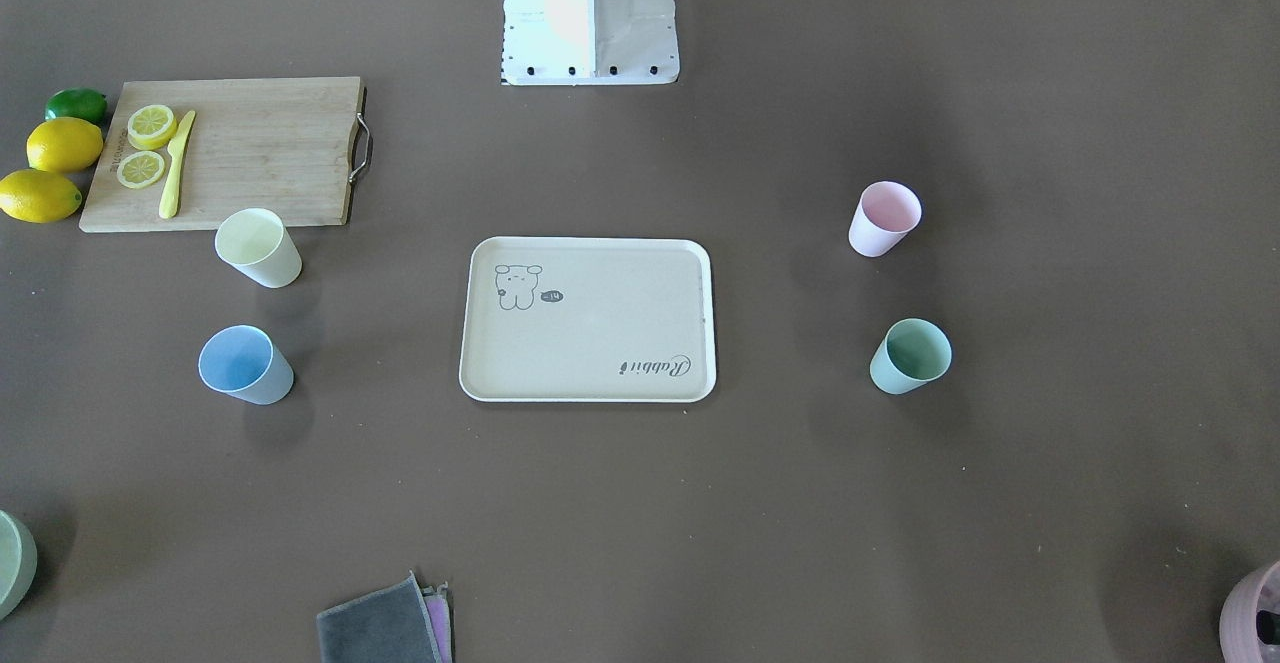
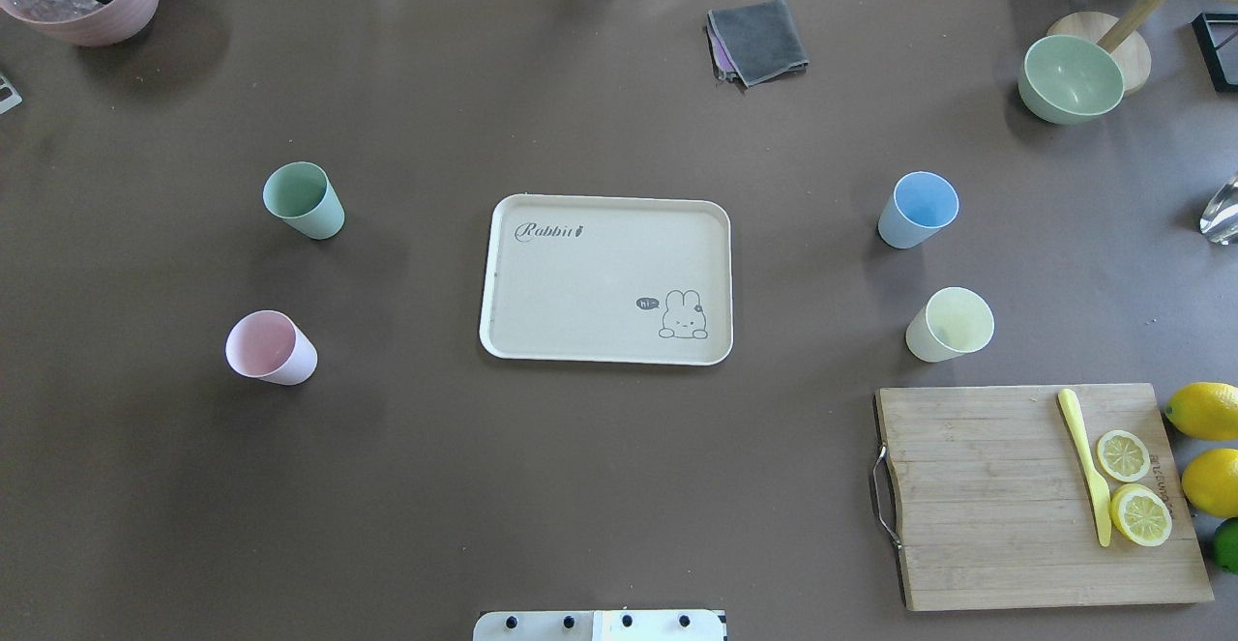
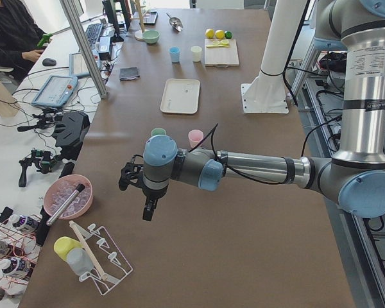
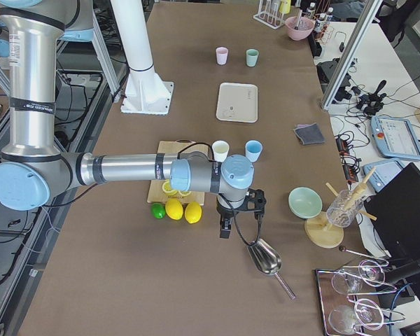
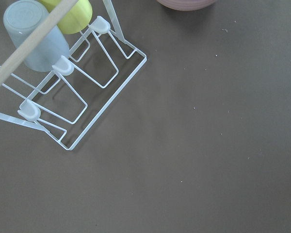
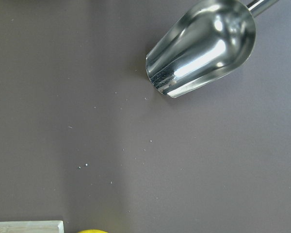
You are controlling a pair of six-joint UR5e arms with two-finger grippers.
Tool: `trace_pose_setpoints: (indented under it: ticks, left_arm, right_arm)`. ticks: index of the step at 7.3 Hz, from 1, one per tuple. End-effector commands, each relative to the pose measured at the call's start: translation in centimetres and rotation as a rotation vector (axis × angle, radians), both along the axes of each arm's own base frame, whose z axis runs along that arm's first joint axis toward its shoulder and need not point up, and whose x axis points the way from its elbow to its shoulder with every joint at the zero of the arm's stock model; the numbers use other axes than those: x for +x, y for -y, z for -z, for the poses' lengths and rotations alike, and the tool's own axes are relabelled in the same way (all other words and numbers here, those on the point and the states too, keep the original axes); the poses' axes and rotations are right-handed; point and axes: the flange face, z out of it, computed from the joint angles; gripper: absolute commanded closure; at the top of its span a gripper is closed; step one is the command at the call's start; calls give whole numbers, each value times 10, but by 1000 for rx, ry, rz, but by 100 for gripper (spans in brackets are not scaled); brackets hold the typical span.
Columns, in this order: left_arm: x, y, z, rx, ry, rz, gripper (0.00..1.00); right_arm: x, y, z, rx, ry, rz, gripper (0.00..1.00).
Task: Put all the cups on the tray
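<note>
You have the tray [image 2: 542, 264] flat at mid-table. All four cups stand upright on the table, well apart from it. Mint green cup [image 2: 304, 199] and pink cup [image 2: 271, 348] are on the robot's left. Light blue cup [image 2: 918, 209] and pale yellow cup [image 2: 950, 324] are on its right, the yellow near the cutting board [image 2: 996, 496]. Left gripper [image 3: 147, 208] hangs near the wire rack [image 5: 72, 97], right gripper [image 4: 225, 227] near the metal scoop [image 6: 203, 46]. Both claws are set wide open.

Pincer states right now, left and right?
Left pincer: wide open.
Right pincer: wide open.
</note>
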Motion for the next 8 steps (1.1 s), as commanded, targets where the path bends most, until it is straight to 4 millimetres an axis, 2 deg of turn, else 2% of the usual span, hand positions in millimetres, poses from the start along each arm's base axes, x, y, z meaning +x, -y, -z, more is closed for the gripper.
trace_pose_setpoints:
  ticks: [1, 3, 4, 6, 7, 8]
  left_arm:
    - [1, 1, -2, 2, -3, -3, 2]
    - [22, 7, 5, 31, -2, -49, 2]
    - [23, 17, 19, 120, 0, -45, 2]
    - [25, 17, 16, 112, -5, -44, 2]
    - [25, 13, 23, 63, -37, 33, 2]
    - [28, 12, 39, 72, -58, 71, 2]
  right_arm:
    - [0, 0, 0, -1, 0, -2, 0]
    - [0, 2, 3, 4, 2, -3, 0]
    - [0, 4, 11, 19, 5, -4, 0]
    - [-9, 21, 36, 114, 27, 9, 0]
    - [-35, 33, 53, 116, 64, 14, 0]
    - [-73, 41, 74, 117, 82, -16, 0]
